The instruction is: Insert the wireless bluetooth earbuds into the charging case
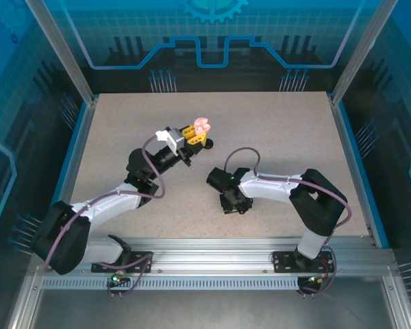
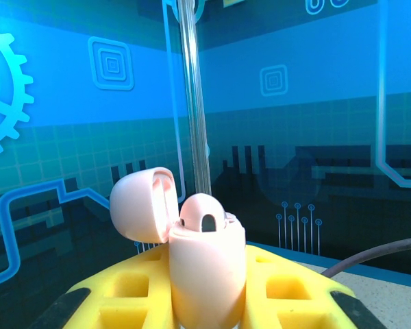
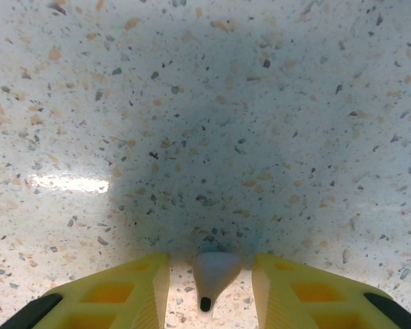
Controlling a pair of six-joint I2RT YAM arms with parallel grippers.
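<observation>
My left gripper (image 1: 195,134) is raised over the middle of the table and shut on a pale pink charging case (image 2: 209,274), held upright between its yellow fingers (image 2: 123,288). The case (image 1: 203,125) has its lid (image 2: 140,204) hinged open to the left. One pink earbud (image 2: 204,214) sits in it, its dark port facing me. My right gripper (image 3: 210,291) points straight down at the table. A pale earbud (image 3: 216,271) lies between its yellow fingers (image 3: 294,291), with a gap on each side. In the top view the right gripper (image 1: 234,204) is low, right of centre.
The speckled tabletop (image 1: 274,137) is ringed by blue rails and patterned blue walls with metal posts (image 1: 60,48). The left arm's cable (image 1: 154,161) loops near its wrist. The two arms' wrists are more than a hand's width apart.
</observation>
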